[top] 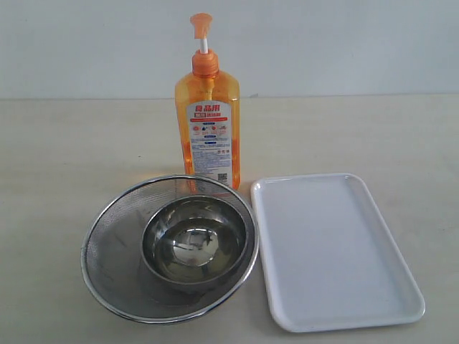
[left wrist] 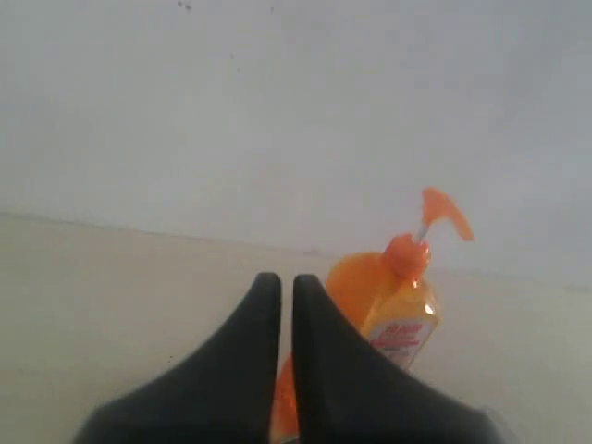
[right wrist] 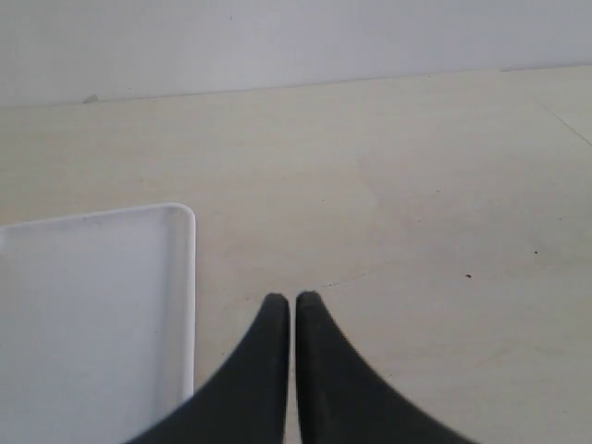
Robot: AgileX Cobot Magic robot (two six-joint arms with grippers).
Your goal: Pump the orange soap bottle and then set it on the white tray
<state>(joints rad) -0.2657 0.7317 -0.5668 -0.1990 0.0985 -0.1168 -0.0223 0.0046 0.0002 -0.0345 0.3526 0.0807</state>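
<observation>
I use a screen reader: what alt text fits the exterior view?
An orange soap bottle stands upright at the back of a pale table. In front, a small steel bowl sits inside a round mesh strainer, with a white tray to their right.

1. I see a plain pale grey wall (top: 344,43) behind everything.
2. The counter (top: 57,143) is matte beige and meets the wall in a straight line.
3. Light is soft and even, with faint shadows.

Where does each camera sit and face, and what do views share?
Exterior view: raised before the table, facing orange soap bottle, mesh strainer, white tray; no arm shows.
Left wrist view: behind shut left gripper, facing the bottle, shared with exterior.
Right wrist view: behind shut right gripper, facing bare table right of the tray, shared with exterior.
</observation>
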